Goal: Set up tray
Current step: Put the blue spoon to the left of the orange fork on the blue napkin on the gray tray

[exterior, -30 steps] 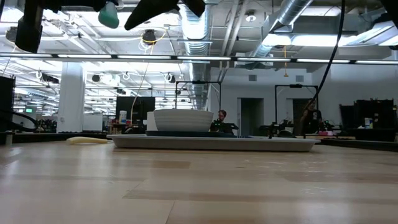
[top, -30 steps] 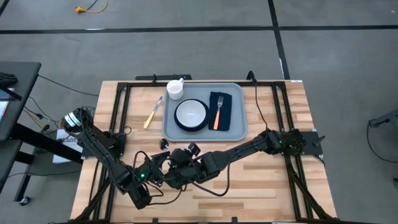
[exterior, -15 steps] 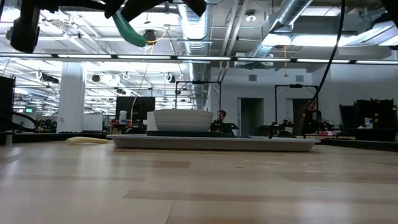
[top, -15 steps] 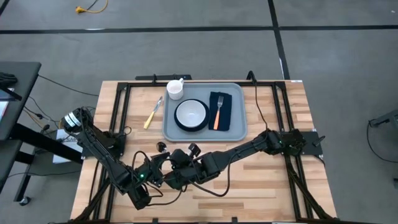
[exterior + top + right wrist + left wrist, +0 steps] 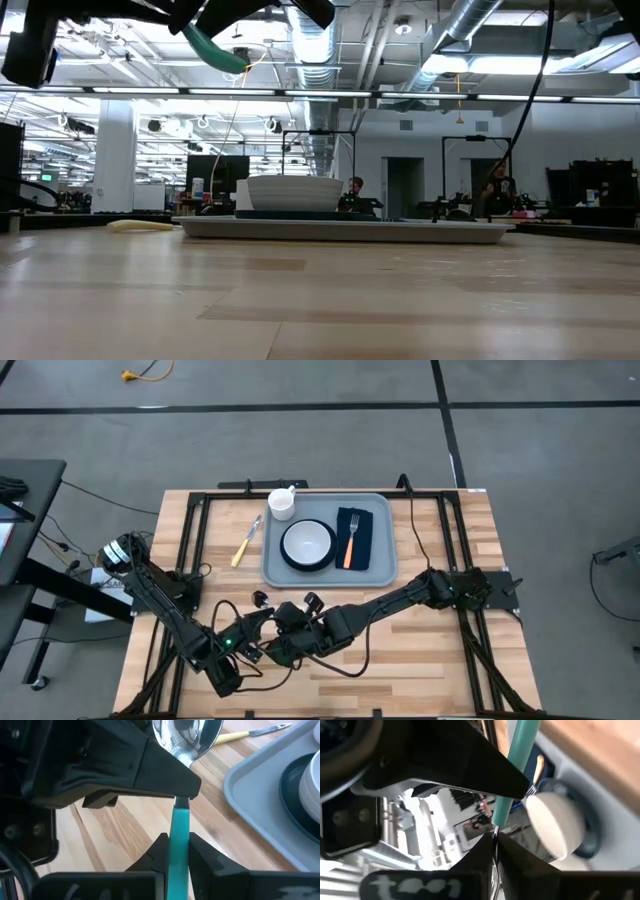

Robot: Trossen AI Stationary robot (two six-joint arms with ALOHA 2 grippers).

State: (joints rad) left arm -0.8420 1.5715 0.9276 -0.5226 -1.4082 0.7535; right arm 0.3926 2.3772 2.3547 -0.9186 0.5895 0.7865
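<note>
the tray (image 5: 381, 565) lies at the desk's (image 5: 440, 660) far middle. from above both tools look tangled near the front. the right wrist view shows the right tool (image 5: 178, 851) pinching a teal-handled spoon (image 5: 186, 740); the left tool (image 5: 495, 851) is pressed together on its stem.

tray (image 5: 385, 572): plate, bowl (image 5: 307, 541), napkin, fork, mug | knife (image 5: 246, 541) beside | both arms near front
</note>
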